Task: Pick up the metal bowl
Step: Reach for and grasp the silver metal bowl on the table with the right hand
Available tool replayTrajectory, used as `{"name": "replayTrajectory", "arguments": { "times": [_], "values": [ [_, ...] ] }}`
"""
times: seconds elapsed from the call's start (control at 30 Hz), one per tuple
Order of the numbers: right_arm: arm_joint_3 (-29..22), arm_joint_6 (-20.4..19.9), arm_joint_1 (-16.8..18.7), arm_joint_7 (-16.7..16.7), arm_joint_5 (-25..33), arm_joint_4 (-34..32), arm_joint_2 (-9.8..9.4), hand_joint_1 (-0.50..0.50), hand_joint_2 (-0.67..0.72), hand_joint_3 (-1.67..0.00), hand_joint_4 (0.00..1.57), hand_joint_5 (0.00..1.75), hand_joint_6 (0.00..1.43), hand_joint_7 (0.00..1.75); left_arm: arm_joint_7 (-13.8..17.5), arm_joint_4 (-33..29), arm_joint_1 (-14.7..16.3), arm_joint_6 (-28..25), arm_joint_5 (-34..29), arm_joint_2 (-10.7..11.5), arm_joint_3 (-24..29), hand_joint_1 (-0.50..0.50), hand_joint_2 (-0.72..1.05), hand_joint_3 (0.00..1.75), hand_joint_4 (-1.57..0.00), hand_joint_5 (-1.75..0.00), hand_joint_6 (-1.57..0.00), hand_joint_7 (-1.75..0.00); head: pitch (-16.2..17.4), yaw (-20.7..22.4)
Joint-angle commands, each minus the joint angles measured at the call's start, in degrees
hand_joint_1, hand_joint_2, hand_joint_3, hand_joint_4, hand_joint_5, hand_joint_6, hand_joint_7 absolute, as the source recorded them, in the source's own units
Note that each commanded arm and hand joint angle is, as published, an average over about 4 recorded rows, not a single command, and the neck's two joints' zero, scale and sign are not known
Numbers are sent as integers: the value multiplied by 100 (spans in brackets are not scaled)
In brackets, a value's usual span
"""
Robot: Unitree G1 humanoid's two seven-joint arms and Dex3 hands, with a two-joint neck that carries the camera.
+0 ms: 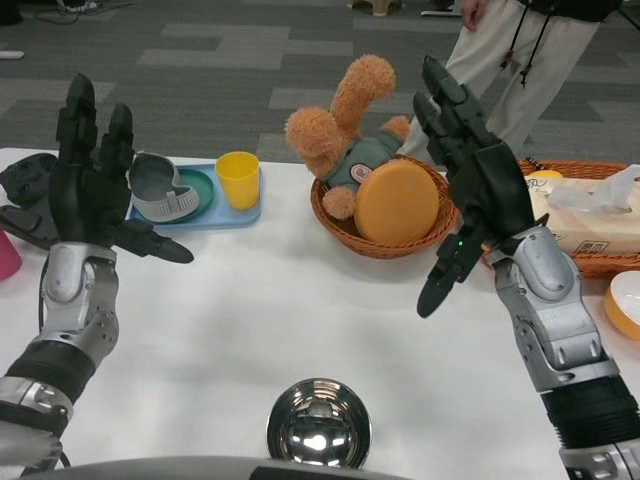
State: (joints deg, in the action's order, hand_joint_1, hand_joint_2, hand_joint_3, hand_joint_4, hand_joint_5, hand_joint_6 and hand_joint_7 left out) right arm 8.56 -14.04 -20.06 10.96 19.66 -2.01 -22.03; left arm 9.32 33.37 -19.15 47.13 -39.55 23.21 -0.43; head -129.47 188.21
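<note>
Metal bowl [319, 424]: upright at the near middle edge of the white surface [300, 290], shiny inside, touched by neither robot hand, well apart from the other things.
Left robot hand [92, 175]: raised above the surface on the left, fingers spread and pointing up, thumb stretched toward the middle, grasping nothing; higher in the view than the metal bowl and off to its left.
Right robot hand [468, 175]: raised on the right, fingers apart and stretched upward, thumb hanging down, grasping nothing; overlaps the rim of the round basket in the view, a small green light lit near the wrist.
Round basket [345, 230]: wicker, at the far middle of the surface, holding a stuffed rabbit [345, 125] lying tilted with 1 ear up, plus an orange disc [397, 203] leaning at the front.
Blue tray [225, 213]: far left of the middle, carrying a yellow cup [238, 178] standing upright, a green plate [202, 190] beside it and a grey-and-white curved object [160, 187] lying on that plate.
Second basket [590, 262]: at the right edge, holding a tissue pack [595, 215].
Orange bowl [625, 305]: white inside, at the right edge, partly cut off.
Pink object [8, 255]: at the left edge, mostly cut off.
Black object [25, 195]: behind the left robot hand, kind unclear.
Person [520, 60]: standing past the far right corner, light trousers visible.
</note>
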Motion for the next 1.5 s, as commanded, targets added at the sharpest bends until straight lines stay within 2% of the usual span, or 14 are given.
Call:
{"name": "replayTrajectory", "arguments": {
  "times": [0.03, 0.1, 0.23, 0.27, 0.37, 0.4, 0.5, 0.7, 0.83, 1.07, 1.27, 1.5],
  "values": [
    [14, 389, 130, 156, -129, -357, -271, -42, 49, 0, 0, 0, 0, 0, 109, -50, 162, -134, 0, 87, 91, -50, -46, 9, -19, 0, 0, 0, 83, -2],
    [98, 569, 156, 209, -204, -515, -438, -41, 47, 0, 0, 0, 0, 0, 158, -50, 193, -200, -4, 91, 104, -50, -46, 9, -19, 0, 0, 0, 150, -1],
    [443, 796, 143, 222, -402, -742, -931, -38, 44, 0, 0, 0, 0, 0, 243, -46, 232, -305, -24, 96, 124, -50, -46, 9, -19, 0, 0, 0, 330, 23],
    [541, 780, 127, 222, -457, -757, -1021, -38, 42, 0, 0, 0, 0, 0, 256, -41, 241, -323, -28, 96, 126, -50, -46, 9, -19, 0, 0, 0, 366, 42],
    [1097, 653, -57, 104, -745, -794, -1451, -35, 38, 0, 0, 0, 0, 0, 272, 20, 259, -345, -35, 91, 148, -50, -46, 9, -19, 0, 0, 0, 467, 77],
    [1350, 596, -185, 18, -857, -801, -1627, -34, 36, 0, 0, 0, 0, 0, 272, 62, 261, -345, -35, 89, 155, -50, -46, 9, -19, 0, 0, 0, 501, 74],
    [1895, 464, -534, -147, -1074, -801, -1937, -31, 34, -2, 0, 0, 0, 0, 272, 170, 250, -345, -35, 87, 157, -50, -46, 9, -19, 0, 0, 0, 571, 49],
    [2919, 314, -1329, -257, -1760, -823, -2324, -29, 34, -8, 0, 0, 0, 7, 281, 359, 153, -345, -35, 87, 144, -50, -46, 9, -19, 0, 0, 0, 602, 0],
    [3372, 240, -1694, -257, -2366, -889, -2363, -29, 34, -8, 0, 0, 0, 7, 281, 446, 127, -345, -31, 87, 139, -50, -46, 9, -19, 0, 0, 0, 588, -3],
    [4097, 95, -2063, 86, -3408, -902, -2284, -29, 34, -8, 0, 0, 0, 7, 281, 627, 87, -345, 5, 91, 109, -50, -46, 9, -22, 0, 0, 0, 561, 48],
    [4842, -178, -2397, 216, -4212, -873, -2238, -29, 34, -8, 0, 0, 0, 7, 263, 921, -69, -297, 13, 148, 40, -50, -46, 9, -22, 0, 0, 0, 641, 66],
    [5384, -523, -2410, 257, -4548, -667, -2058, -29, 41, -8, 0, 0, 0, 7, 245, 1248, -247, -266, 9, 296, -133, -50, -46, 9, -22, 0, 0, 0, 703, 117]
  ]
}}
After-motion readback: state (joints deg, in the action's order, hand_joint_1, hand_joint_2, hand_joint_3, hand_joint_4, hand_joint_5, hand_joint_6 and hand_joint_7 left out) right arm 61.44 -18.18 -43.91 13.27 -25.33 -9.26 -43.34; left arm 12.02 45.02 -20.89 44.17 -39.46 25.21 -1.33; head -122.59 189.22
